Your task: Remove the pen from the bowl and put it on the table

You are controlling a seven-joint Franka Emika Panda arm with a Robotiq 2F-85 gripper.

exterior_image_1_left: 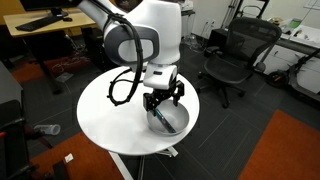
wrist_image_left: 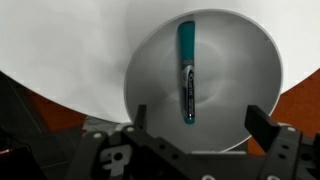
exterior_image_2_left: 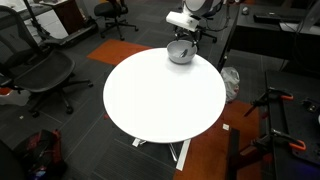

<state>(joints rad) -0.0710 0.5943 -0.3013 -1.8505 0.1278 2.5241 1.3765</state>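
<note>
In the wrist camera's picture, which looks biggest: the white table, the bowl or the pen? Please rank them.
1. table: largest, running past the picture's edges.
2. bowl: sits on the table.
3. pen: smallest, lying inside the bowl and shorter than its width.

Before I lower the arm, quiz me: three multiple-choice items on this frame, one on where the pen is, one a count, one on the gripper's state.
1. Relative to the round light grey metallic bowl, where is the short teal-blue pen? A lying inside it; B beside it; C under it.
2. How many pens show? A none; B one; C two.
3. The black gripper is: A shut on the pen; B shut, empty; C open above the bowl.
Answers: 1 A, the wrist view shows it on the bowl's inner surface; 2 B, a single stick lies there; 3 C, its fingers stand apart, gripping nothing.
</note>
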